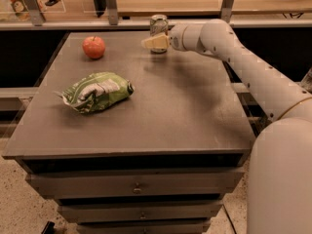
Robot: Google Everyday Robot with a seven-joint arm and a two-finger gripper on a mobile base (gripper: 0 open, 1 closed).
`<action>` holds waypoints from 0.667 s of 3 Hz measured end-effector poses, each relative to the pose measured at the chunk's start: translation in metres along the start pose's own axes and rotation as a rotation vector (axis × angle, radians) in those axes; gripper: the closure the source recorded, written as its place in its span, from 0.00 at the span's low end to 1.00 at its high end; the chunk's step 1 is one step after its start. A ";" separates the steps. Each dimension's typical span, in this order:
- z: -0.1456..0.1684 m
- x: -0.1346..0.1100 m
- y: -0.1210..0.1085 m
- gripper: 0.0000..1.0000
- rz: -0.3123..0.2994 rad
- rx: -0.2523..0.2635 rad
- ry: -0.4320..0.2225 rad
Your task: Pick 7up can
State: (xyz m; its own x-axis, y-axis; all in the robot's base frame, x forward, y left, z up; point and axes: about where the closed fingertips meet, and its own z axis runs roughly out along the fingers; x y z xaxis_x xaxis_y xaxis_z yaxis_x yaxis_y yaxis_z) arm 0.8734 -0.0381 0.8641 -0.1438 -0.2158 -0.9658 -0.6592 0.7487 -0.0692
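Note:
The 7up can [158, 24] stands upright at the far edge of the grey table [185, 111], silvery with green markings and a metal top. My gripper [155, 42] reaches in from the right on the white arm [234, 48] and sits right at the can's lower half, covering part of it. I cannot tell whether it touches the can.
A red apple [93, 47] sits at the far left of the table. A green and white snack bag [96, 91] lies at the left middle. A shelf rail with upright posts [112, 13] runs just behind the can. Drawers [134, 186] lie under the table top.

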 end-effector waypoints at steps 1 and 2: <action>0.002 0.001 0.008 0.22 -0.001 -0.027 0.003; 0.000 0.003 0.018 0.46 0.014 -0.045 0.001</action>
State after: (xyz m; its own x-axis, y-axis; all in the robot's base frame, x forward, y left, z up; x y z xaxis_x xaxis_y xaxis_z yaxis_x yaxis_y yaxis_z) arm 0.8607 -0.0249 0.8603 -0.1542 -0.2065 -0.9662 -0.6895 0.7229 -0.0444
